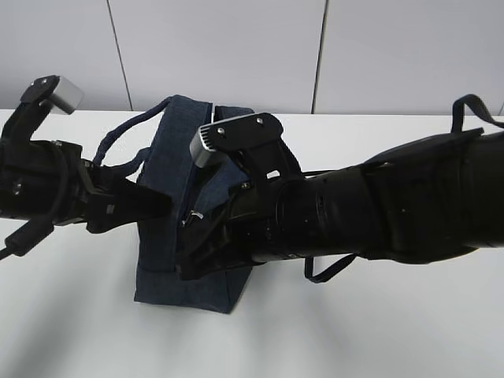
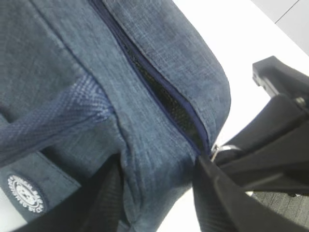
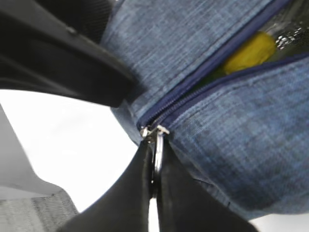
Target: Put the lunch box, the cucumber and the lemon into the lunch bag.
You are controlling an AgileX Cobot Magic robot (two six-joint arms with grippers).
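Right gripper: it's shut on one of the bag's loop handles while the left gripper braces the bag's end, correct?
Not quite. The right gripper is shut on the silver ring pull of the zipper, not a loop handle, as the right wrist view shows. The left gripper does brace the lunch bag at its end.

a white table (image 1: pixel 378 331) fills the lower part of the exterior view, running from the left edge to the right edge and back to a pale panelled wall at the top of the frame. the lunch bag (image 1: pixel 177 260), dark navy fabric, stands directly on it a little left of centre, its flat base on the surface near the bottom middle. soft grey shadows fall on the table at lower left and under the bag.
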